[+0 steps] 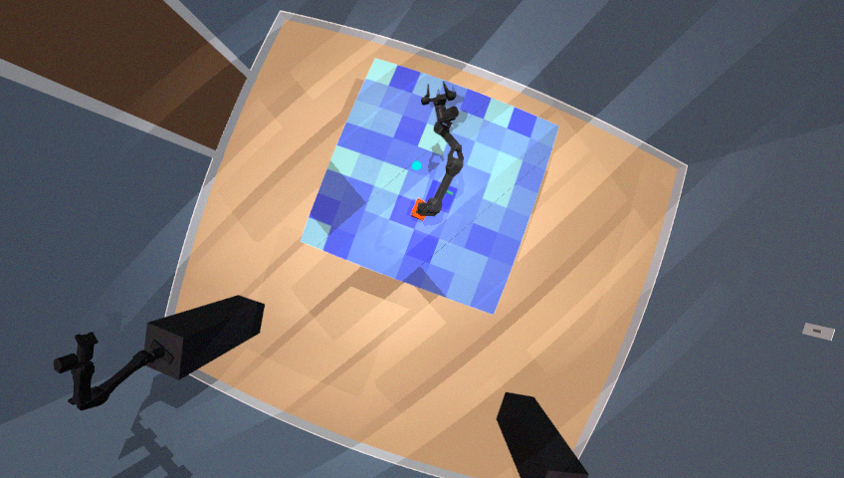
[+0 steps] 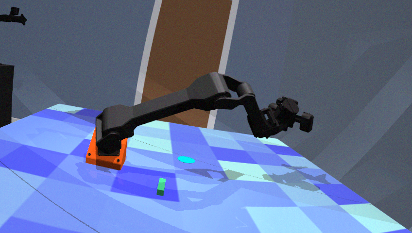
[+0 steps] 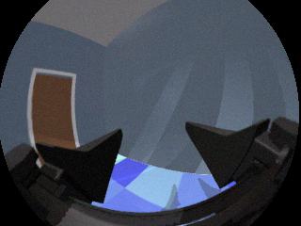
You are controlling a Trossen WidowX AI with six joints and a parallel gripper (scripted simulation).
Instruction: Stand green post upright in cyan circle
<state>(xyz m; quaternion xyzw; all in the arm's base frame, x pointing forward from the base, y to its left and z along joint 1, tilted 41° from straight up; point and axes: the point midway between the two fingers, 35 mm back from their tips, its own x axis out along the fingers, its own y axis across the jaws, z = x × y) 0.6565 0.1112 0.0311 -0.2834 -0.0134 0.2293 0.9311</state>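
Above checkered mat (image 2: 260, 178), arm (image 2: 173, 104) outstretched, pincer (image 3: 152, 145) wide open, empty.

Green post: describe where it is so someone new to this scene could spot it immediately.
Find the orange base of the arm on the blue checkered mat. In the exterior view, the green post lies flat on a dark blue square, nearer the camera than the cyan circle. It is the mat's only green, box-shaped object.
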